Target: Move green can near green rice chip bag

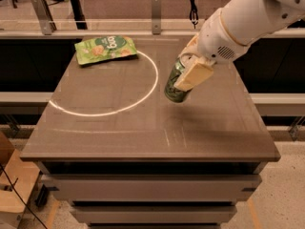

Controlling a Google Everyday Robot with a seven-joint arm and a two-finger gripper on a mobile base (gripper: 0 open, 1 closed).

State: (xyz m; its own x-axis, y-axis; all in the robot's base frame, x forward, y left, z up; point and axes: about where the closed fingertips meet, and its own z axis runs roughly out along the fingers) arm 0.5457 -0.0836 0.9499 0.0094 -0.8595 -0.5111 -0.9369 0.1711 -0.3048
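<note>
The green can [174,84] hangs tilted above the middle right of the brown table [143,128], its silver top toward the arm. My gripper [188,73] is shut on the can, with a cream-coloured finger [194,75] across its side. The white arm comes in from the upper right. The green rice chip bag [106,48] lies flat at the table's back left, well apart from the can. The round orange fruit is hidden behind my arm.
A bright white ring of light [109,87] curves across the table's left half. A rail with metal posts [156,6] runs behind the table. Drawers [147,187] sit under the tabletop. A cardboard box [12,185] stands on the floor at the left.
</note>
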